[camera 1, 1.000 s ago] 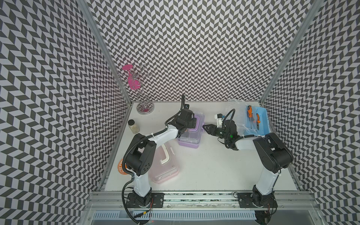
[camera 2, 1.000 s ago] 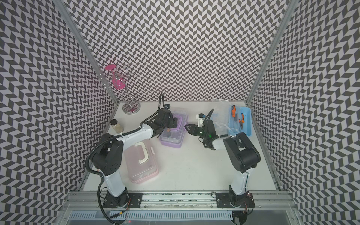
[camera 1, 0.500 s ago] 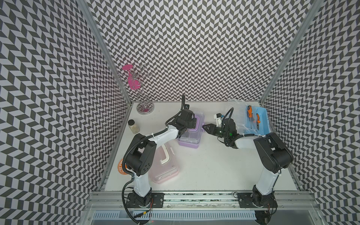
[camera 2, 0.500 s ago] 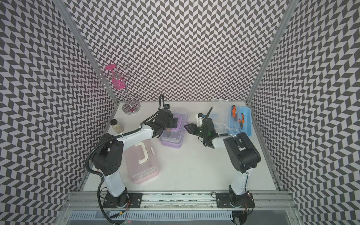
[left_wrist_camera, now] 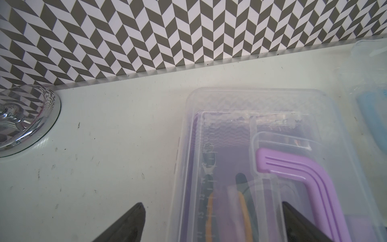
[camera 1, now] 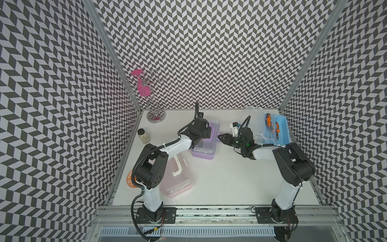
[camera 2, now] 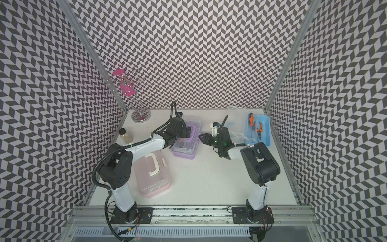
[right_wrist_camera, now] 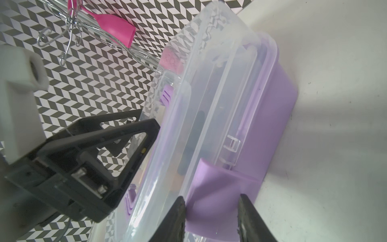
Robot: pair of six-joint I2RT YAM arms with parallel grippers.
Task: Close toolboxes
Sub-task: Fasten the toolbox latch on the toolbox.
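- In both top views the purple toolbox [camera 1: 204, 152] stands near the table's [camera 1: 226, 180] back edge, the pink toolbox [camera 1: 178, 181] near its left edge, and the blue toolbox [camera 1: 283, 136] lies open in the back right corner.
- Left wrist view: the left gripper [left_wrist_camera: 211, 209] is spread wide over the purple toolbox's lid.
- Right wrist view: the right gripper [right_wrist_camera: 211, 201] straddles the purple latch [right_wrist_camera: 213, 184].
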